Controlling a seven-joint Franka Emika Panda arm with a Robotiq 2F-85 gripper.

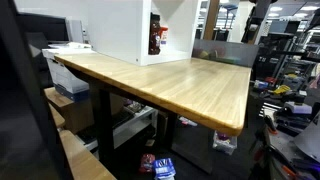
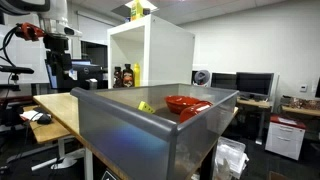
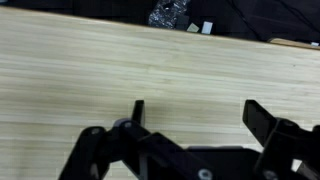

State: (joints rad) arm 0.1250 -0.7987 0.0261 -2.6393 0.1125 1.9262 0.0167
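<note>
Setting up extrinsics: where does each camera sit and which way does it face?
Exterior view: beside a corner of the light wooden tabletop, facing along it to the white open-fronted cabinet; the arm's gripper shows, upper right.
Exterior view: behind the grey bin holding a red bowl, facing the cabinet; possibly the arm, upper left.
Wrist view: down at the tabletop; open black gripper at bottom edge.
Shared: both exterior views show cabinet and tabletop.

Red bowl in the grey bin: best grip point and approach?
Probably the rim of the red bowl, from straight above: it seems to sit mouth-up, and the tall walls of the grey bin block the sides. The gripper is open.
</note>
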